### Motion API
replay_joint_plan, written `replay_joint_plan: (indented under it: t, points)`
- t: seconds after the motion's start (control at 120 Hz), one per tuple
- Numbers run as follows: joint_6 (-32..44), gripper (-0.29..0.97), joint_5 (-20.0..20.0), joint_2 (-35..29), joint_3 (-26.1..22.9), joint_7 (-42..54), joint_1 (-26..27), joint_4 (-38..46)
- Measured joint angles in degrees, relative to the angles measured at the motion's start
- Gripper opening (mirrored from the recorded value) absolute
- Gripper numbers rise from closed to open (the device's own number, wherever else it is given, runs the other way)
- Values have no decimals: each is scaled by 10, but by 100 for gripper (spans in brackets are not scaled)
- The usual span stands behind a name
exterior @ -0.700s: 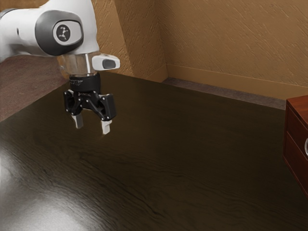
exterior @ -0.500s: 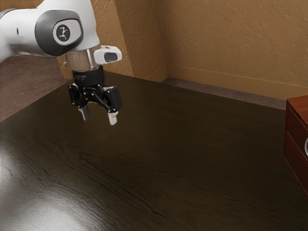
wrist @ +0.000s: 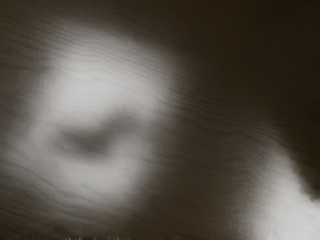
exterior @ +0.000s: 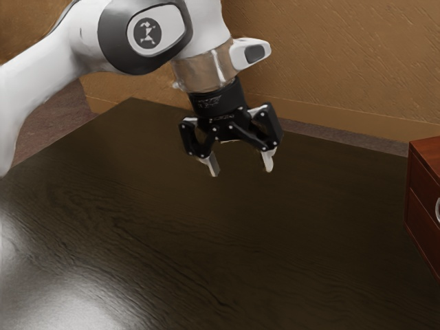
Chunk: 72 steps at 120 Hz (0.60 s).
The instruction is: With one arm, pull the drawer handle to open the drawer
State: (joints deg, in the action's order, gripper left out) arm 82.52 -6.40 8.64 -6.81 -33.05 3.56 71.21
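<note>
Arm: white, comes in from the exterior view's upper left and bends down over the table.
Gripper: black, points down, hangs above the table's middle part, nearer to the back edge than to the front one. It does not touch the top.
Jaws: wide apart, nothing betw. them. The two pale fingers have only air around.
Table: dark wood w/ fine grain, shiny. There is a pale glare near the front corner at the exterior view's left.
Cabinet: reddish wood, at the table's end toward the exterior view's right, cut by the picture border, so I see approx. one corner of it.
Drawer: two fronts, one above the other. In the part I can see, both sit flush w/ the body.
Handle: a grey curved bit right at the border. I cannot tell which front carries it.
Gripper vs. handle: well apart, w/ a long stretch of bare top betw. them.
Wrist view: wood grain under the hand, w/ a big white reflection and a soft dark spot inside it.
Wall: ochre, rough texture, behind the back edge.
</note>
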Motion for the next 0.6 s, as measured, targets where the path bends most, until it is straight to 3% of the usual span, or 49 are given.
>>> replay_joint_plan:
  t: [0.167,0.275,0.6]
  points:
    - [38,68,-3,13,-3,-112,17,4]
    - [62,68,-2,20,-3,-170,61,6]
    - [135,68,-8,85,-3,-292,107,9]
